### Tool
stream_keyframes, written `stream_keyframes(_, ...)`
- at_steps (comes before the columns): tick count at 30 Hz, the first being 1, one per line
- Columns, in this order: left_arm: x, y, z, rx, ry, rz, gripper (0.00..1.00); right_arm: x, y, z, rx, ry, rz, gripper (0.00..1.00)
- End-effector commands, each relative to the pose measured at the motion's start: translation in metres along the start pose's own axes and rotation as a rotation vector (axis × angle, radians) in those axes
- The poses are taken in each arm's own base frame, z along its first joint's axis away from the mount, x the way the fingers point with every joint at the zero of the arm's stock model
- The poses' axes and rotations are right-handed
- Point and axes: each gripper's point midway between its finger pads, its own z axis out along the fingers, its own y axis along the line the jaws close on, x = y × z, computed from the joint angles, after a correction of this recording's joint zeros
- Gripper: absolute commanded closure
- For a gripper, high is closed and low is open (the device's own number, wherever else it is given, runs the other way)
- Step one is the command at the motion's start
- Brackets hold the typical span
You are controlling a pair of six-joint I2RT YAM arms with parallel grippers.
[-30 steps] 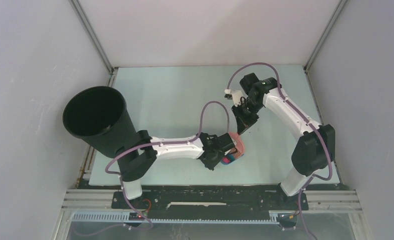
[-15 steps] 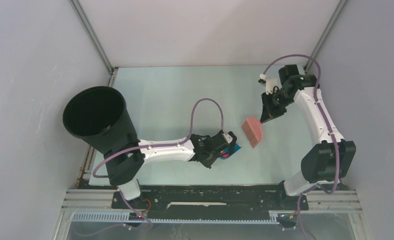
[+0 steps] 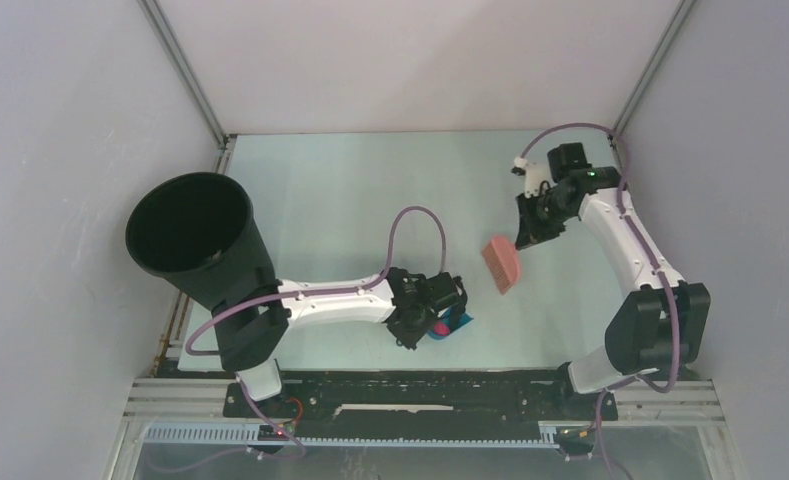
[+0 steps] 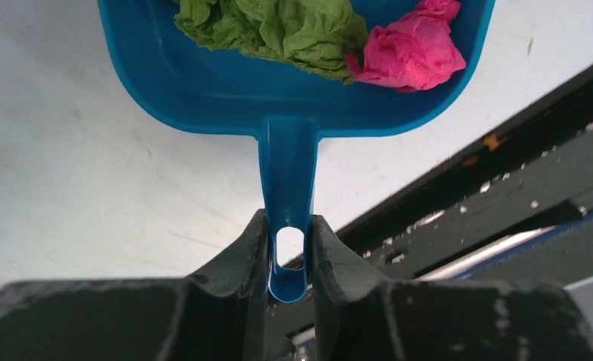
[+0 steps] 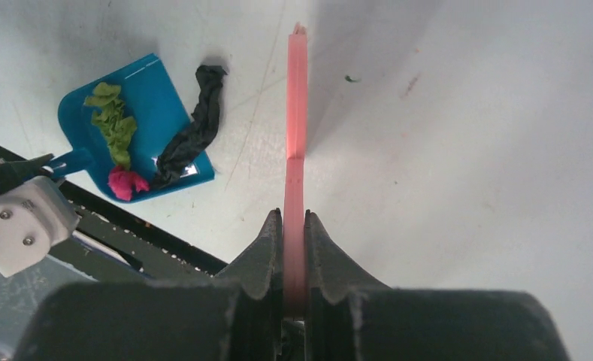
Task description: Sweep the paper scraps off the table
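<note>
My left gripper is shut on the handle of the blue dustpan, low over the table near its front edge. The pan holds crumpled green paper scraps and a magenta one. In the right wrist view the dustpan also carries a long black scrap lying half over its lip. My right gripper is shut on the pink brush, held edge-on above the table, right of the dustpan.
A large black bin leans at the table's left edge. A black rail runs along the front edge, close in front of the dustpan. Grey walls close in the back and sides.
My right arm swung right and back, carrying the brush away from the dustpan. My left gripper pulled the dustpan slightly left and toward the front edge.
</note>
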Motion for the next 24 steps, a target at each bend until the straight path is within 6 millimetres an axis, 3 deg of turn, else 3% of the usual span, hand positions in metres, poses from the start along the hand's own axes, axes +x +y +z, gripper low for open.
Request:
stream_keyframes(1,0.019,-0.006,-0.011,0.030,0.100,-0.010,1.00,-0.012,0.019,0.021,0.041,-0.022,-0.088,1.00)
stream_keyframes(7,0.007,-0.009,0.001,0.023,0.096,0.019,1.00,-0.004,0.048,0.045,-0.006,0.051,-0.167,1.00)
stream_keyframes(13,-0.008,-0.016,0.005,0.038,0.078,0.043,1.00,-0.002,0.084,0.030,-0.177,0.017,-0.172,1.00)
stream_keyframes(18,-0.023,-0.013,0.004,0.013,0.009,0.044,1.00,-0.002,0.092,0.011,-0.222,-0.028,-0.171,1.00)
stream_keyframes(24,-0.033,-0.012,0.002,0.025,-0.110,0.031,1.00,0.003,0.082,0.007,-0.175,-0.034,-0.170,1.00)
